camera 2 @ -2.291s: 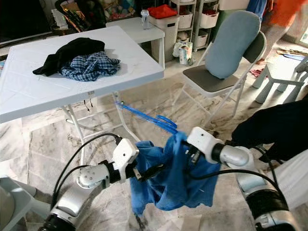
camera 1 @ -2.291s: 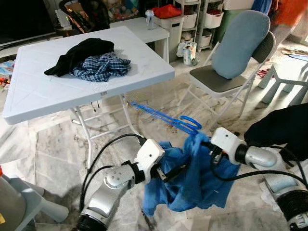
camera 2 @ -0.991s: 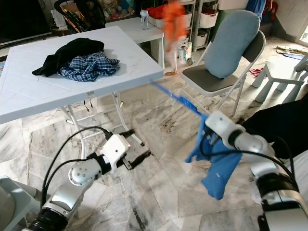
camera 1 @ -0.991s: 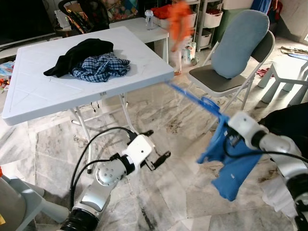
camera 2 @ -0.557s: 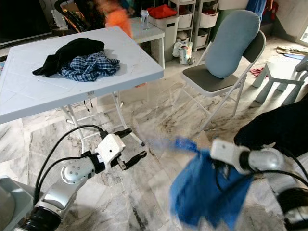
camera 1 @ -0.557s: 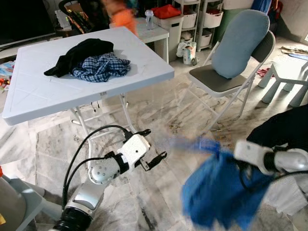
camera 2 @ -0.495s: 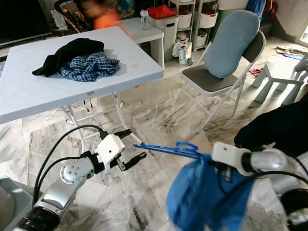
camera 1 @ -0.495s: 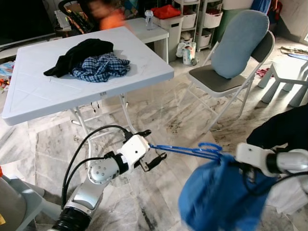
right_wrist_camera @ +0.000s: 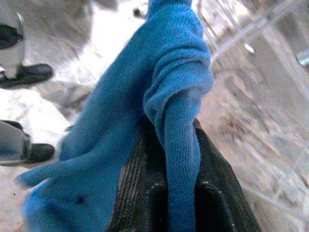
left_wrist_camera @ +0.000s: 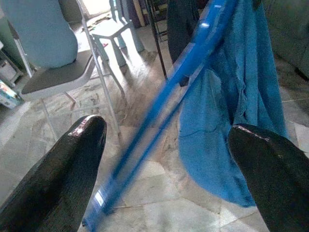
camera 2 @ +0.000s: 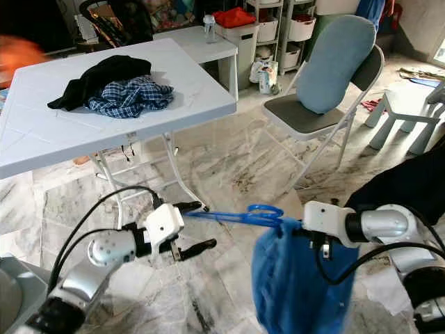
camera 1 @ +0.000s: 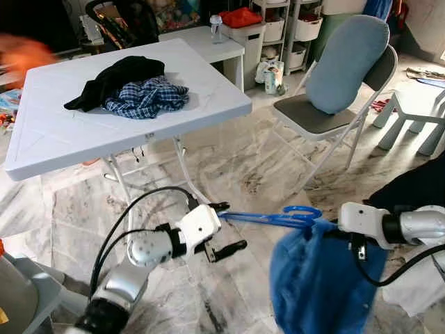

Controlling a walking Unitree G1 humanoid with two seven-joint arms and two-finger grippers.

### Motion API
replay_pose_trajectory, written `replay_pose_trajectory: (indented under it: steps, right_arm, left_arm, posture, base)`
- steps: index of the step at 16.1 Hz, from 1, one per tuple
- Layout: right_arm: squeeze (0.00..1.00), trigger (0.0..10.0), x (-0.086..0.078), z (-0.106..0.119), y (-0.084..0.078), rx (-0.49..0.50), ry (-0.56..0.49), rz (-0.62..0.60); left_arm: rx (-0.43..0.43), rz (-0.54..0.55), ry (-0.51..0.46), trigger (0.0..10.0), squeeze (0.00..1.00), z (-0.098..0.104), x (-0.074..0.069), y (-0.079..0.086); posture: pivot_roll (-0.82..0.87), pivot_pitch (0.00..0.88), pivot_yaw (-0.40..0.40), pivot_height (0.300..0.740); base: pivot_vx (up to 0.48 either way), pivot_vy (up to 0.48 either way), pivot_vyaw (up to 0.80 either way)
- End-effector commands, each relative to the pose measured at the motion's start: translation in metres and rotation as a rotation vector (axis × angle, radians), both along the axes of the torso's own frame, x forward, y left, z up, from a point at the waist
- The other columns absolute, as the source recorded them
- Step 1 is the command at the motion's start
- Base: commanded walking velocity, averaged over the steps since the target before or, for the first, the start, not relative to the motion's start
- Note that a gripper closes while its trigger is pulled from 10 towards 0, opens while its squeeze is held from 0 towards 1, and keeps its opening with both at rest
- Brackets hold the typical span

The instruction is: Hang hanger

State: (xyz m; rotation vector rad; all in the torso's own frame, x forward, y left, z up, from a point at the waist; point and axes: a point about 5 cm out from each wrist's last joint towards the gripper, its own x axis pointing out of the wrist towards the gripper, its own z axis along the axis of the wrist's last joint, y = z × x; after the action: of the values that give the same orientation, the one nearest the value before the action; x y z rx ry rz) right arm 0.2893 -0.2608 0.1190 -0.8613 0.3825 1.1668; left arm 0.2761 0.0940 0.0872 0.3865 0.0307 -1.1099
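A marble-tiled floor (camera 1: 236, 167) spreads across a cluttered living room. At the back left stands a white folding table (camera 1: 62, 136), carrying a heap of clothes: a black garment (camera 1: 115, 75) draped partly over a blue plaid shirt (camera 1: 147, 96). To the right of the table is a grey folding chair (camera 1: 316, 115) with a pale blue cushion (camera 1: 348, 59) leaning upright against its backrest. Behind them are a smaller white side table with a bottle (camera 1: 216, 28) and a storage bin holding something red (camera 1: 240, 17). An orange blur (camera 1: 24, 52) shows at the far left edge beyond the table; what it is cannot be told.

In the foreground, at about table-top height, both silver arms reach toward each other. The right gripper (camera 1: 345, 234) is closed on a blue garment (camera 1: 320, 278); in the right wrist view the knit cloth (right_wrist_camera: 171, 96) is bunched and pinched between its black fingers. The garment hangs down in a loose bundle from that gripper. A blue plastic hanger (camera 1: 268, 218) sticks out of the top of the garment, lying roughly level in the air, its hook beside the garment and its long arm pointing toward the left arm. The left gripper (camera 1: 224, 228) has its fingers spread wide, one (camera 1: 220, 207) above and one (camera 1: 229, 250) below the hanger's tip; in the left wrist view the hanger (left_wrist_camera: 164, 111) passes through the gap between the two fingers, touching neither.
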Motion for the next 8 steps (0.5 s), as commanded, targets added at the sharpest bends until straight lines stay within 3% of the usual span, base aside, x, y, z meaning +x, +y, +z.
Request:
replay_pose_trajectory:
  steps: [1, 3, 8]
  right_arm:
    - [0.0, 10.0, 0.005, 0.017, 0.009, 0.03, -0.044, 0.071]
    - [0.0, 10.0, 0.01, 0.017, 0.009, -0.008, -0.049, 0.067]
    - [0.0, 10.0, 0.006, 0.017, 0.022, 0.067, -0.05, 0.116]
  left_arm:
    - [0.02, -0.021, -0.029, 10.0, 0.0, 0.007, 0.007, 0.003]
    - [0.041, -0.023, -0.067, 10.0, 0.0, 0.014, 0.015, 0.005]
    - [0.033, -0.015, -0.059, 10.0, 0.0, 0.011, 0.016, 0.002]
  posture:
    - [-0.17, 0.0, 0.024, 0.74]
    - [-0.17, 0.0, 0.023, 0.74]
    - [-0.17, 0.0, 0.022, 0.74]
  base:
    - [0.0, 0.0, 0.0]
    - [0.0, 0.0, 0.0]
    - [0.0, 0.0, 0.0]
